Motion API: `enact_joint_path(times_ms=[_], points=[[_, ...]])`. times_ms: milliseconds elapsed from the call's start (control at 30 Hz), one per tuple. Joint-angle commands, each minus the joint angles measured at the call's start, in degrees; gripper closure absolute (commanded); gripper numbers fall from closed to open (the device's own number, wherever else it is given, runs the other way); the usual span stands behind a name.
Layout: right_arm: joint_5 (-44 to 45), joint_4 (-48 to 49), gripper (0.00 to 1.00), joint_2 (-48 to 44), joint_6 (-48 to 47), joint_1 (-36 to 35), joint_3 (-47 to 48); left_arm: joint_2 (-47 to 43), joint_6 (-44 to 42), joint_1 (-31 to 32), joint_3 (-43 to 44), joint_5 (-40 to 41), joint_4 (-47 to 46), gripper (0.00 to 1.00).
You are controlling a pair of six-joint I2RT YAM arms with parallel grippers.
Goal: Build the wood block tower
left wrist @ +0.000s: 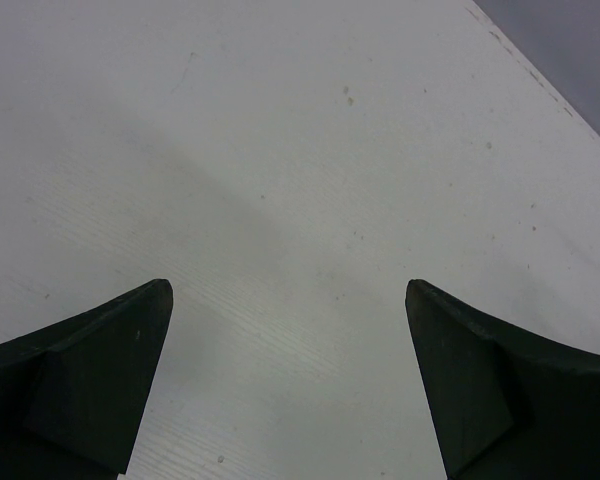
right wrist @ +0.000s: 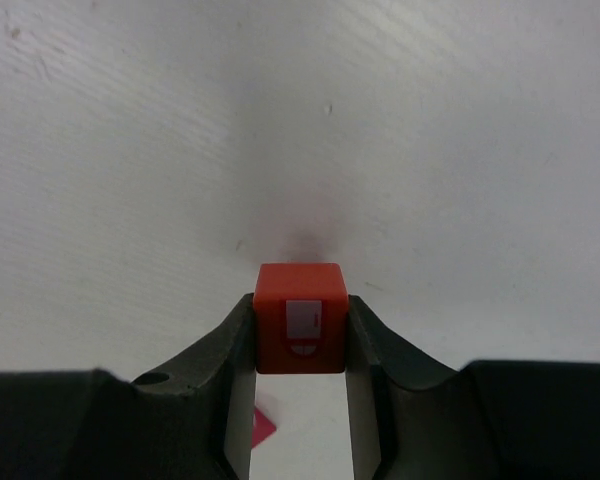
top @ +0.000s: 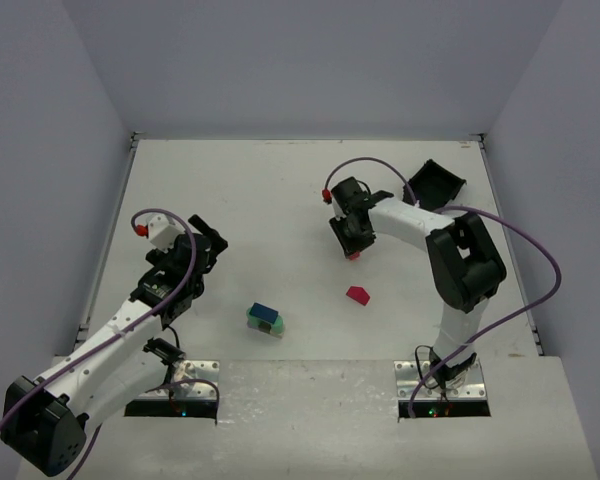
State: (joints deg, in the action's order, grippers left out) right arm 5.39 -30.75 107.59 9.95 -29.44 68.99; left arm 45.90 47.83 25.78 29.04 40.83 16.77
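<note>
My right gripper point(right wrist: 300, 322) is shut on a red cube block point(right wrist: 299, 317) with a white mark on its face, held just above the table. From above, the right gripper point(top: 352, 246) is at mid table and a bit of the red block point(top: 354, 256) shows under it. A magenta piece point(top: 357, 295) lies apart, nearer the bases, and shows between the fingers as the magenta piece point(right wrist: 263, 428). The tower point(top: 265, 320) is a low cluster of blue, green and tan blocks. My left gripper point(top: 212, 246) is open over bare table, as the left gripper point(left wrist: 288, 300) shows, holding nothing.
A square black bin point(top: 435, 187) sits tilted at the back right, just behind the right arm's forearm. The table's left edge point(top: 108, 250) runs beside the left arm. Purple cables loop off both arms.
</note>
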Motion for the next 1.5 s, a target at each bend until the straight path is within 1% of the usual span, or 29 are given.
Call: enact_joint_path(times_ms=[0,67,133,233,367,467,567,600,633,700,767,833,900,1000,1067,1100,1133,1200,1300,1467], points=[[5.39,-17.08,0.81,-2.82,-1.22,-0.56,2.22,-0.93,-0.92,-0.44,1.53,-0.57,-1.96,0.0],[8.66,-21.09,0.81,-1.0,-1.94,-0.54,2.77,-0.66,-1.15,-0.47,1.38,-0.83,-2.42,0.0],[9.54,-23.98,0.81,1.11,-2.65,-0.62,3.42,-0.55,-1.16,-0.47,1.2,-0.75,-2.7,0.0],[8.76,-24.8,0.8,4.12,-4.36,-0.62,5.4,-0.29,-1.25,-0.47,1.29,-0.75,-2.88,0.0],[5.87,-25.97,0.76,11.2,-6.25,-0.62,11.17,-0.11,-1.34,-0.47,1.37,-0.8,-2.88,0.0],[5.56,-26.72,0.73,14.38,-7.59,-0.6,14.72,-0.2,-1.34,-0.54,1.22,-0.59,-2.8,0.0],[5.47,-26.97,0.55,17.43,-7.97,-0.57,17.16,0.08,-1.34,-0.52,1.34,-0.44,-2.88,0.0],[5.61,-26.69,0.51,17.77,-7.82,-0.56,17.71,0.18,-1.34,-0.53,1.4,-0.37,-2.91,0.0],[5.85,-26.05,0.49,17.71,-7.55,-0.6,17.9,0.31,-1.36,-0.47,1.46,-0.29,-2.97,0.0],[4.94,-23.12,0.48,16.26,-7.6,-0.58,17.0,0.74,-1.38,-0.47,1.51,-0.17,-2.92,0.0],[3.13,-19.25,0.41,13.59,-7.99,-0.59,14.15,1.0,-1.34,-0.47,1.66,-0.22,-2.92,0.0],[1.78,-14.28,0.38,9.54,-7.42,-0.6,10.85,1.18,-1.34,-0.47,1.72,-0.22,-2.8,0.0],[1.78,-9.6,0.29,6.11,-5.96,-0.59,8.34,1.18,-1.34,-0.47,1.72,-0.22,-2.77,0.0],[1.53,-4.17,0.19,-1.04,-2.2,-0.61,3.06,1.03,-1.34,-0.47,1.72,-0.4,-2.71,0.0],[1.38,0.05,0.19,-5.01,-0.33,-0.62,-1.81,0.77,-1.34,-0.47,1.64,-0.31,-2.71,0.0],[0.95,1.34,0.19,-6.88,-0.2,-0.54,-1.93,0.68,-1.26,-0.47,1.64,-0.4,-2.71,0.0],[0.51,2.32,0.2,-9.83,-0.03,-0.62,-4.9,0.6,-1.25,-0.47,1.64,-0.4,-2.62,0.0],[0.87,3.48,0.21,-11.74,0.57,-0.55,-7.86,0.27,-1.34,-0.47,1.48,-0.56,-2.55,0.0],[3.74,3.85,0.24,-13.02,1.3,-0.51,-10.54,-0.11,-1.25,-0.47,1.46,-0.57,-2.6,0.0],[3.34,3.94,0.24,-11.28,1.55,0.07,-11.69,-0.46,-1.25,-0.47,1.29,-0.66,-2.62,0.0]])
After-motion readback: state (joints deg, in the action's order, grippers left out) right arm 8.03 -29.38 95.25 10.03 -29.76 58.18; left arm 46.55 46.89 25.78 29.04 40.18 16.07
